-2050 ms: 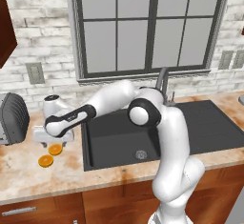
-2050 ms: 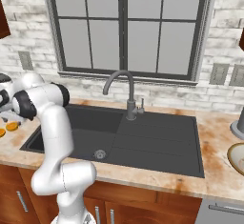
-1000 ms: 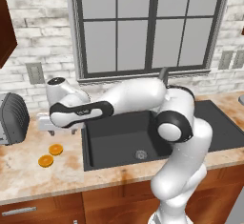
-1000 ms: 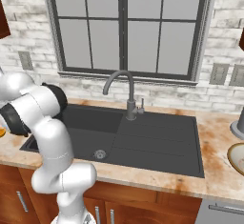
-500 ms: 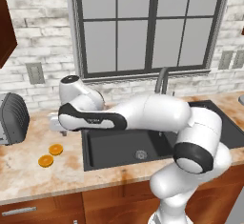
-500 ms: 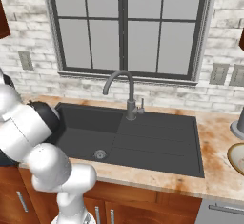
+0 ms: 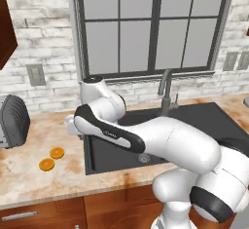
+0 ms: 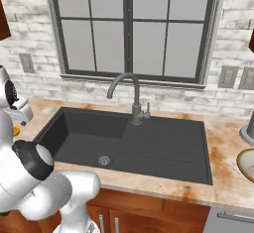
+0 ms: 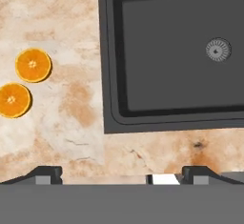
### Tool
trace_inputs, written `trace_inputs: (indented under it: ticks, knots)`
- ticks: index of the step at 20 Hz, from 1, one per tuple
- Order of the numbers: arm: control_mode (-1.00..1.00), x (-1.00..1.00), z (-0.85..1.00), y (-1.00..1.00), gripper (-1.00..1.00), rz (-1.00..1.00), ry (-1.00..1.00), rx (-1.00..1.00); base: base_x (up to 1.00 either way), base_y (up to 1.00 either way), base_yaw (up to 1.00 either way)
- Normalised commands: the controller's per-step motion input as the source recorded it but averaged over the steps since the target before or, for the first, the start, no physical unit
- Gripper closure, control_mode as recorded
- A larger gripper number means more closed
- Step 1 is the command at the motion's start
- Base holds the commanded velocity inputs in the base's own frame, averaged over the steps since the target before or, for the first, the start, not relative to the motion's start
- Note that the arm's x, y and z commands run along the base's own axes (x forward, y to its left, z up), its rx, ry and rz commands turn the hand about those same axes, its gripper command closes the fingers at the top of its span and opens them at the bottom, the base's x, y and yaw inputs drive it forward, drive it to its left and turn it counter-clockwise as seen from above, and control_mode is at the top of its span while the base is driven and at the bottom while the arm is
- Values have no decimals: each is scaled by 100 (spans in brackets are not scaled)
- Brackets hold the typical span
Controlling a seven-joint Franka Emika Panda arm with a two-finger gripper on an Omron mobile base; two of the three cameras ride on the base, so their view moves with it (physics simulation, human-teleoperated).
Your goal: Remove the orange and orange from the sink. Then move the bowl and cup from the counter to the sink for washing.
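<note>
Two oranges lie on the tabletop (image 9: 71, 118), left of the sink (image 9: 181, 51), side by side and just apart: one orange (image 9: 33, 65) and a second orange (image 9: 15, 100) next to it. In the left base view they sit between the sink's left rim and a dark toaster (image 7: 12, 121). Both fruits are outside the basin.

The sink has one round metal drain (image 9: 218, 50) and one dark curved faucet (image 8: 130, 95). In the hand view, no fruit or dish lies in the visible part of the basin.

One bowl (image 8: 246, 165) rests on the tabletop at the far right, well apart from the oranges, with its rim cut by the frame edge in the right base view.

The jaws (image 9: 121, 173) stand fully apart and hold nothing. They hang above the tabletop strip in front of the sink's left corner, well apart from both oranges.
</note>
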Motion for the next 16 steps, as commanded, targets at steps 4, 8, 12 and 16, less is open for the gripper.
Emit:
trace_inputs:
  ticks: [4,8,12,16]
  knots:
    - [-100,-36,15,-55,-100,0,-7,0,0,0,0]
    - [-100,-28,16,-52,-100,0,-6,0,0,0,0]
    - [-100,-25,18,-54,-100,0,-3,0,0,0,0]
    - [-100,-22,19,-54,-100,0,0,0,0,0,0]
